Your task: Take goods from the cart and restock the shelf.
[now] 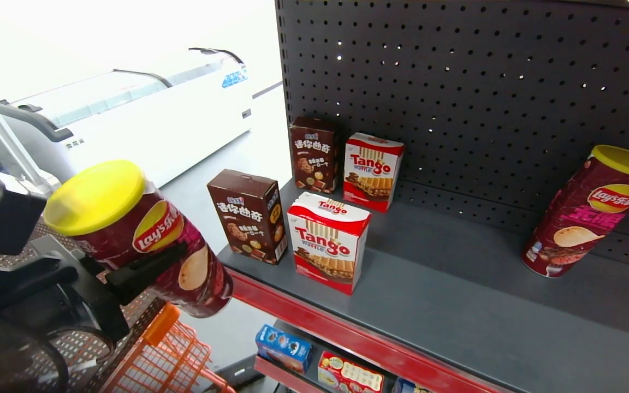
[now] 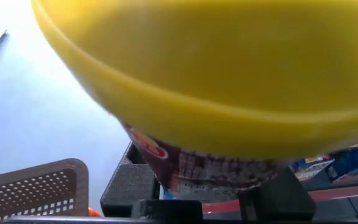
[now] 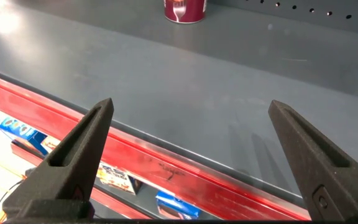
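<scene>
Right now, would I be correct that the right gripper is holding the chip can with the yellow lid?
Not quite: the left gripper is holding the chip can with the yellow lid, as the head view shows. The right gripper is open and empty.

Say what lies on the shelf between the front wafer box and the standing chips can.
Nothing: the head view shows bare shelf between the wafer box and chips can.

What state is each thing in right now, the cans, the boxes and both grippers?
Held chip can: lid on, tilted.
Shelf chip can: lid on, standing on the shelf.
Brown cookie boxes: closed, standing.
Wafer boxes: closed, standing.
Left gripper: shut on the can.
Right gripper: open.
</scene>
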